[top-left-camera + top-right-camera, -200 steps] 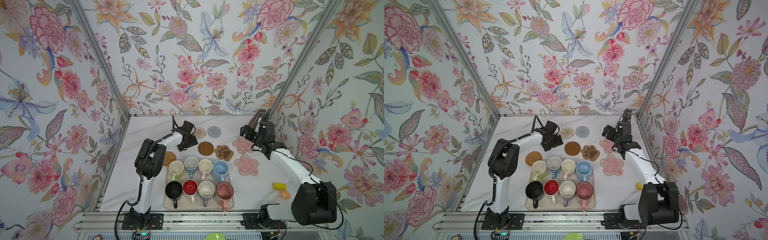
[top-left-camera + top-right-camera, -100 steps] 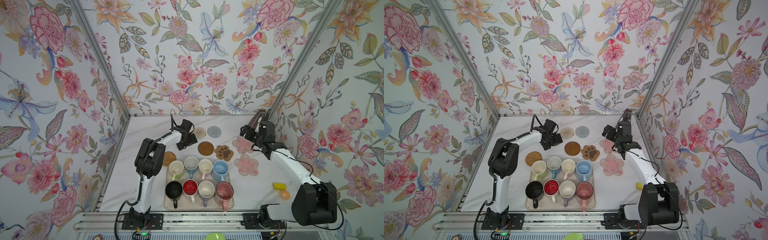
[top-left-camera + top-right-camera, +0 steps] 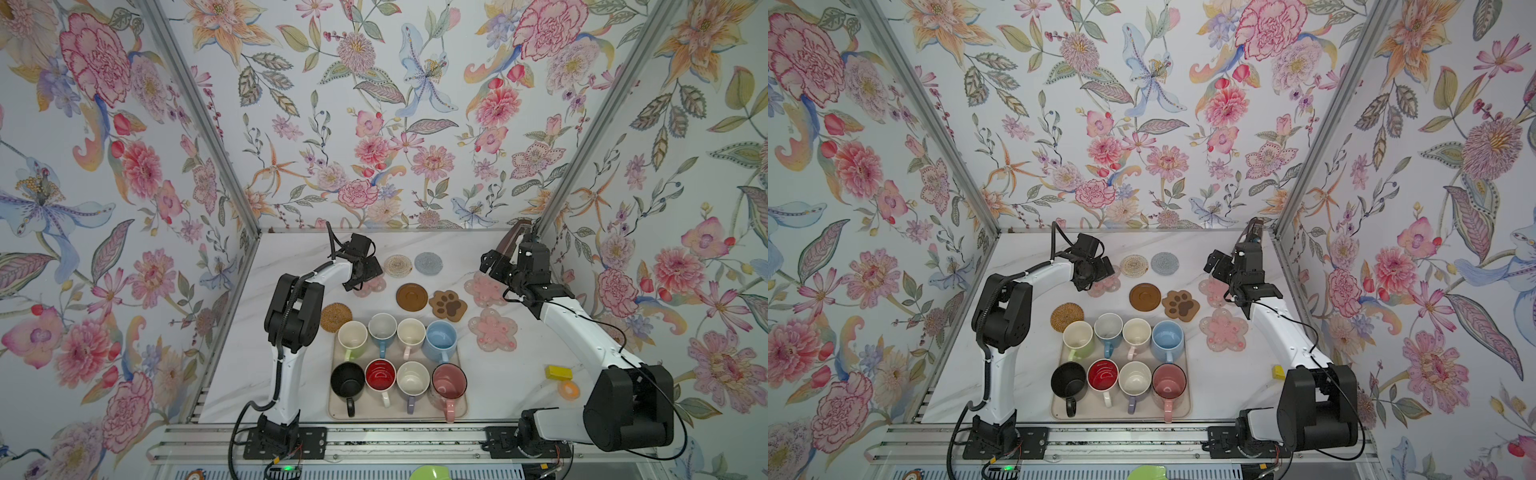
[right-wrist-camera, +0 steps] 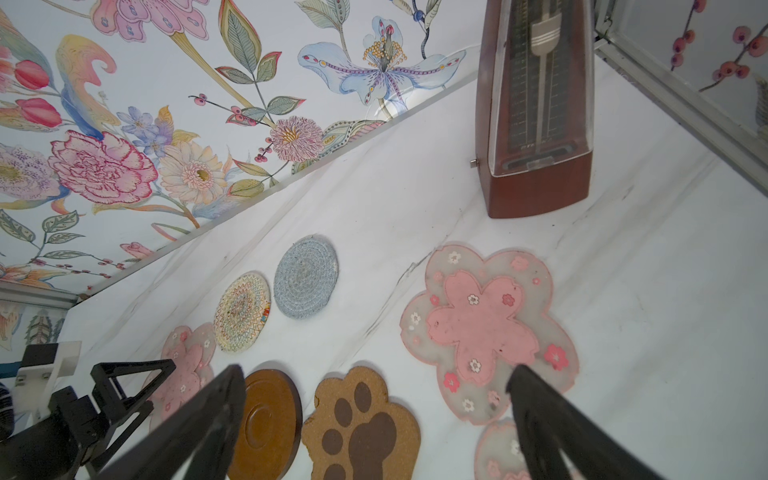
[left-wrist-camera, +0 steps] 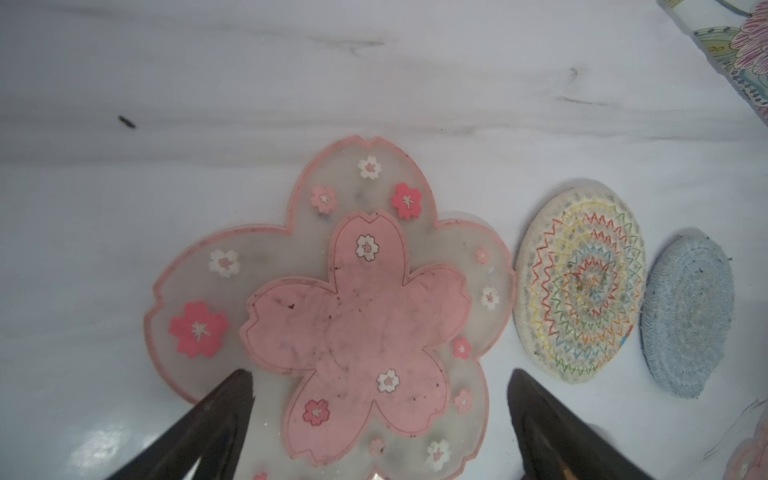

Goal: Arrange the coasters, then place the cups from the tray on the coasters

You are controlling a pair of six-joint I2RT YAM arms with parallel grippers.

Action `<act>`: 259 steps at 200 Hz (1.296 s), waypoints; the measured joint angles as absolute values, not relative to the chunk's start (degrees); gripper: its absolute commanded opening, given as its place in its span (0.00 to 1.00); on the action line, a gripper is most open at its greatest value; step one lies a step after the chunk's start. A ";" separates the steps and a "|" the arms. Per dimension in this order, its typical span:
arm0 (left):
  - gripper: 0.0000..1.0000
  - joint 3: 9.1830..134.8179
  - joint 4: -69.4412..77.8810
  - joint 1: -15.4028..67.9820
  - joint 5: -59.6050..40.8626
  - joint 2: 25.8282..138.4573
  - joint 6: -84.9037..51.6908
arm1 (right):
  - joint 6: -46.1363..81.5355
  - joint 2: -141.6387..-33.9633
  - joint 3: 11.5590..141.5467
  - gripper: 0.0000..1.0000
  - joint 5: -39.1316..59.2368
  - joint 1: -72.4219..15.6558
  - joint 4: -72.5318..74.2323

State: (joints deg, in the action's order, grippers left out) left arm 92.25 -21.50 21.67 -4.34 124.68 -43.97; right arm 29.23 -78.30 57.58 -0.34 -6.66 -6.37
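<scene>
My left gripper (image 5: 380, 374) hangs open just above a pink flower coaster (image 5: 353, 324) that lies flat on the table, touching nothing. Beside it are the beige (image 3: 397, 265) and grey-blue (image 3: 428, 263) woven coasters. The brown disc (image 3: 411, 296), paw coaster (image 3: 448, 305) and rattan round (image 3: 336, 317) lie in front. My right gripper (image 4: 376, 370) is open and empty over two more pink flowers (image 3: 484, 289) (image 3: 493, 332). Several cups, among them the black one (image 3: 347, 379) and the light blue one (image 3: 440, 337), stand on the tray (image 3: 399, 412).
A brown metronome (image 4: 536, 124) stands in the back right corner, close behind my right gripper. A yellow block (image 3: 559, 372) and a small orange ring (image 3: 568, 390) lie near the right arm's base. Flowered walls close in the table on three sides.
My left gripper's jaws have spread wider and it has drifted slightly left, leaving the pink flower coaster lying free. The right arm has not moved.
</scene>
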 measured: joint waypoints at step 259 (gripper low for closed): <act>0.99 85.73 -27.42 32.18 4.62 118.93 -35.70 | 29.17 -81.01 58.89 0.99 1.08 -6.37 -9.82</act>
State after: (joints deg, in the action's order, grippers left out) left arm 85.73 -27.42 32.18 4.62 118.93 -35.70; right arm 29.17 -81.01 58.89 1.08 -6.37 -9.82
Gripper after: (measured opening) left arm 0.989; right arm 0.992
